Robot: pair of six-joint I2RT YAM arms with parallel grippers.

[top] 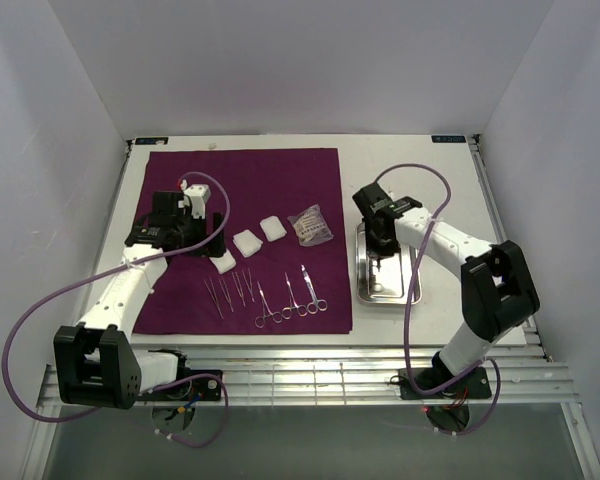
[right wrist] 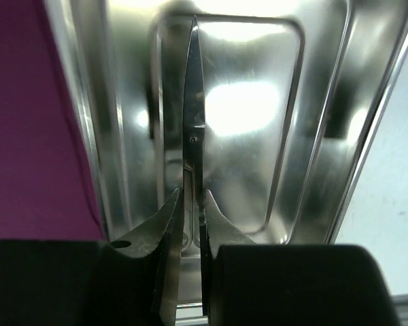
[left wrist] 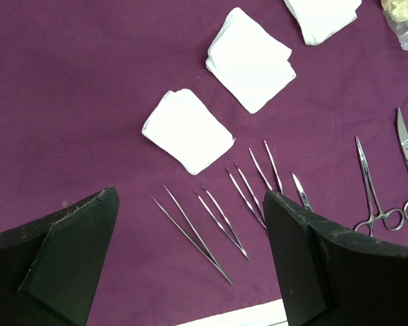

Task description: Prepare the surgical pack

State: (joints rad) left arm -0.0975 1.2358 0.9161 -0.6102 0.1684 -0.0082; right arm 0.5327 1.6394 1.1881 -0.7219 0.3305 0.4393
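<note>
Our right gripper (right wrist: 190, 217) pinches the scissors (right wrist: 192, 102) over the steel tray (right wrist: 313, 136), just beside the flat purple cloth (top: 250, 180). Our left gripper (left wrist: 190, 227) hangs wide open. If the pinch is weak, the scissors could slip and land crooked.

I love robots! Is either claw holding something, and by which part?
The right gripper pinches slim steel scissors by the shanks, just behind the pivot. The left gripper holds nothing.
</note>
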